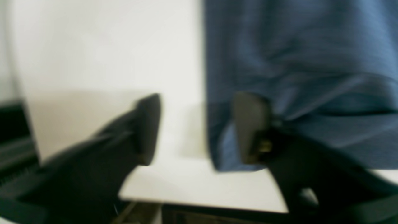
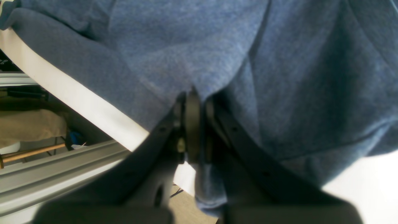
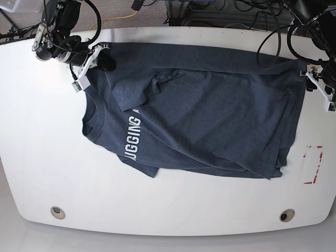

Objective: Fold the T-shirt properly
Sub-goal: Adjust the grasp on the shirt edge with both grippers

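One T-shirt (image 3: 210, 121), two grippers, white table (image 3: 42, 157).
In the base view, right gripper (image 2: 191, 102) at far left is clenched on a pinch of shirt; lettering is cut off by a fold, reading "UGGING". Shirt lies spread mid-table. Left gripper (image 1: 196, 127), far right, is blurred, spread apart, one finger (image 1: 252, 124) over the shirt edge.
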Controlling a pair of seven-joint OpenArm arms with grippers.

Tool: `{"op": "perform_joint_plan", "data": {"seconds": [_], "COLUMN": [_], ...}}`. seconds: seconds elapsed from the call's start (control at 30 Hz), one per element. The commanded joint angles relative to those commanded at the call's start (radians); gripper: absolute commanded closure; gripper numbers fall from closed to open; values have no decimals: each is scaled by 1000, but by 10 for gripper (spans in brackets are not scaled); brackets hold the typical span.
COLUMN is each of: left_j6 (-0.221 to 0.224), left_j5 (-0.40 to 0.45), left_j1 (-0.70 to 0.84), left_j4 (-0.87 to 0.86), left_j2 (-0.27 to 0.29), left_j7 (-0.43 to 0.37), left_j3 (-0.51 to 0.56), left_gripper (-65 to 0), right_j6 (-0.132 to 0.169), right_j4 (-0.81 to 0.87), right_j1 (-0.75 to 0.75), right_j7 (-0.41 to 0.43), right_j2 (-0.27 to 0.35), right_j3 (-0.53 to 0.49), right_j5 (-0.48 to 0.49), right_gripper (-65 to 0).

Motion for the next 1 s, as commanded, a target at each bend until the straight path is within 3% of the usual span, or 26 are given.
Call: {"op": "perform_joint_plan", "data": {"seconds": [0.4,0.63,1.0], "left_j6": [0,0,0], "left_j5": [0,0,-2], "left_j1": [-6,2,31], "left_j4": [-176,-178,-172], "left_j2": [-2,-2,0], "left_j7": [0,0,0], "left_j3": [2,60,66], "left_gripper": [-378,-378,-378], "right_j6": [0,0,0], "right_j4": [0,0,0], "right_j1": [6,5,6], "right_j7": [0,0,0], "right_j2": [0,0,0], "right_j3": [-2,-2,-2], "right_j5": [0,0,0], "right_gripper": [0,0,0]}}
